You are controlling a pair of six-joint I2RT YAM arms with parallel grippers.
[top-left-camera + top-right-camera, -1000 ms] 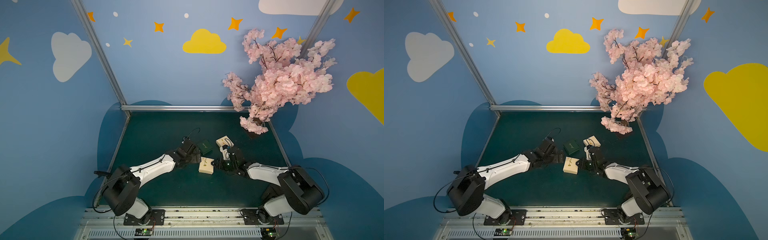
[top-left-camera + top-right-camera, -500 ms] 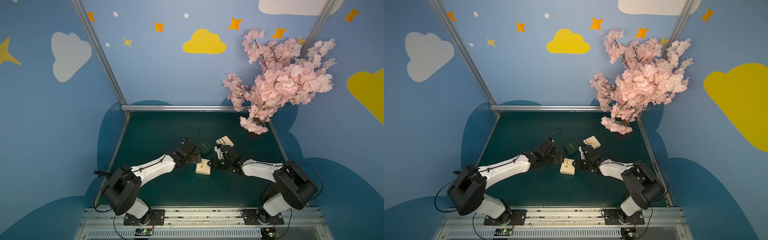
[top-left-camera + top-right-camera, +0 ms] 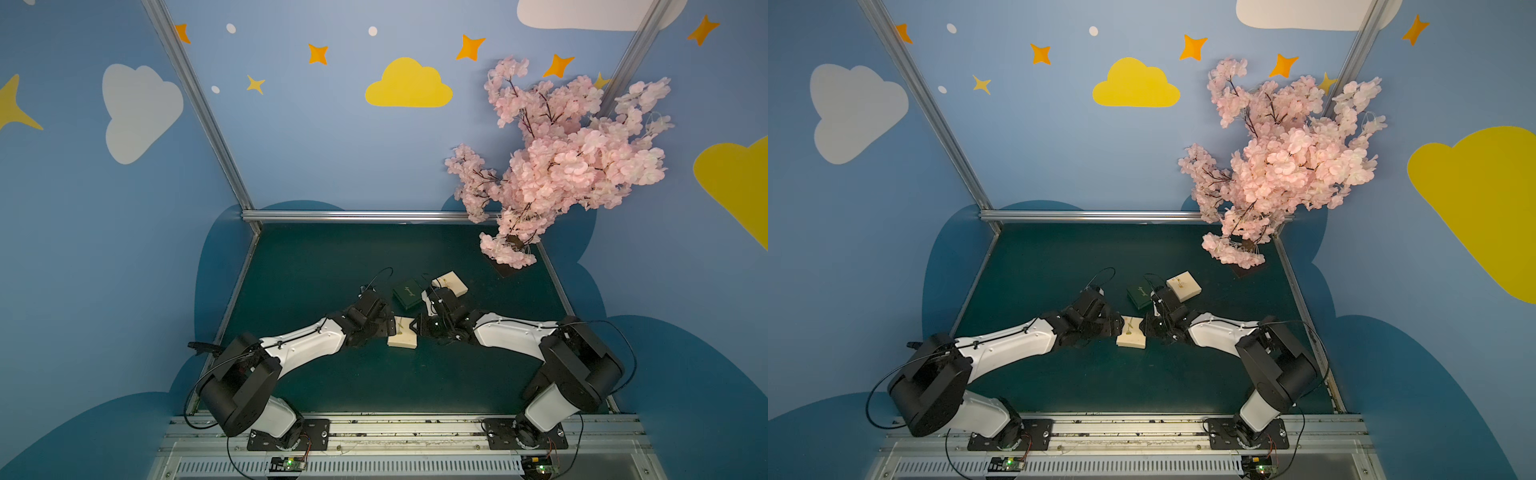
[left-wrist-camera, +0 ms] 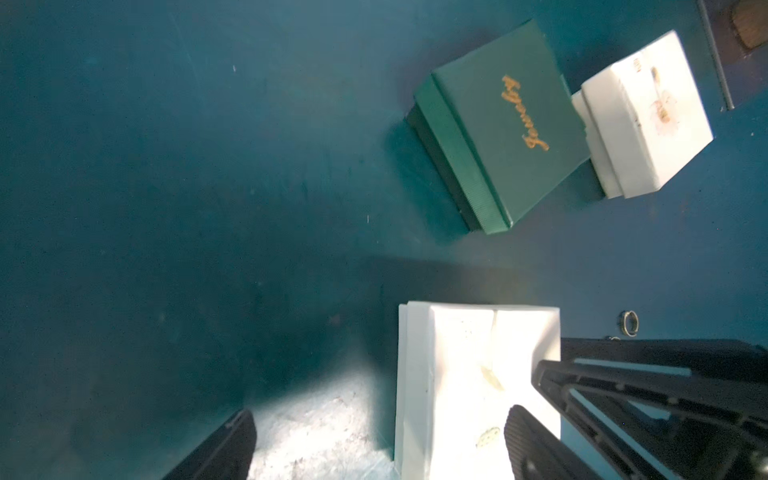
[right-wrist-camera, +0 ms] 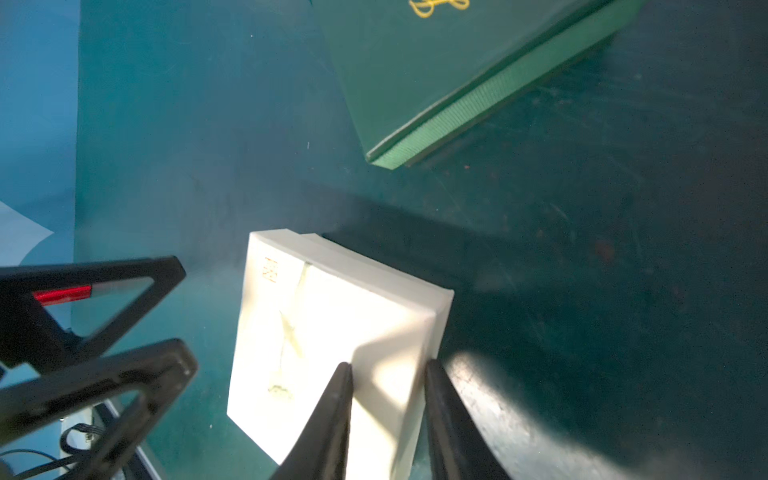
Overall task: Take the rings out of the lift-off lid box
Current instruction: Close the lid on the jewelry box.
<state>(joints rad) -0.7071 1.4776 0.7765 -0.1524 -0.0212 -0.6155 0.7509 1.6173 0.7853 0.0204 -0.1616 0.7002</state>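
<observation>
My right gripper is clamped on one edge of the cream box, one finger over its printed top and the other outside its side wall. My left gripper is spread wide and grasps nothing, with one finger over the box top and the other above bare mat. The only ring I can find lies out on the mat just beside the box, near my right gripper's black frame. A speck next to it is too small to name. The lid looks seated on its base, so I judge that any other rings are shut inside. That, I think, is why I hold things this way: the right pins the box so it cannot skate, and the left is open wide enough to take the lid across its width. The green box with gold lettering and a second cream box sit farther back, close together and perhaps touching, both closed and clear of my work. The ring is a thin, plain, dark grey hoop, tiny against the box.
</observation>
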